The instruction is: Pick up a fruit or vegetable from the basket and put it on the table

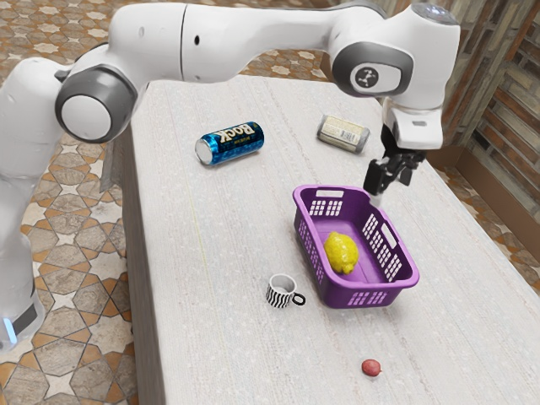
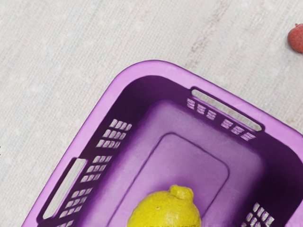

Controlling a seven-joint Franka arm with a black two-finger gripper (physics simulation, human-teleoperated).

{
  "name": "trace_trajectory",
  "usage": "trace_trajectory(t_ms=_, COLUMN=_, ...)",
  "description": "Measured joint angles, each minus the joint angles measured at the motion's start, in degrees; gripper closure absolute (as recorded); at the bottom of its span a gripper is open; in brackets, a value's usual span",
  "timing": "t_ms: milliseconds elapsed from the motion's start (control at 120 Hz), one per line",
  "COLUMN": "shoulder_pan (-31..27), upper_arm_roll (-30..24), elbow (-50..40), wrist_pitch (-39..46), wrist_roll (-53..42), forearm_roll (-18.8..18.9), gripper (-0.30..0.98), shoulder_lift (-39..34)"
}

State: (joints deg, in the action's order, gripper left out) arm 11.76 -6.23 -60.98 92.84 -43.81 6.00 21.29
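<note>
Above the purple basket (image 1: 348, 293), the hand (image 1: 380, 192) points downward, though whether its jaws are spread I cannot tell.

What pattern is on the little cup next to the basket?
The cup has black and white wavy stripes, seen best in the exterior view.

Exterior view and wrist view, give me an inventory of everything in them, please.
Basket: one, purple, on the table
Lemon: one, yellow, inside the basket
Mug: one, black-and-white striped, beside the basket
Small fruit: one, red, on the table outside the basket
Drink can: one, blue, lying on its side
Second can: one, pale, lying down
Table: one, whitish, under these things
Floor: one, brown-and-cream patterned, below the table
Arm: one, white and grey, reaching over the table
Gripper: one, black, above the basket
</note>
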Motion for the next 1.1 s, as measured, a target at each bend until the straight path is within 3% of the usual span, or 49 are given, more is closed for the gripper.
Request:
trace_trajectory(t_ms=467, shoulder_pan=-7.29, upper_arm_roll=-0.15, elbow=-5.76, wrist_pitch=-0.31, wrist_roll=-24.73, forearm_roll=-4.6, gripper=0.0, shoulder_lift=0.21)
trace_trajectory(t_ms=1100, shoulder_pan=-8.35, upper_arm_roll=0.39, elbow=-18.64, wrist_pitch=9.18, wrist_roll=-39.45, forearm_roll=-4.63, gripper=0.0, shoulder_lift=0.29)
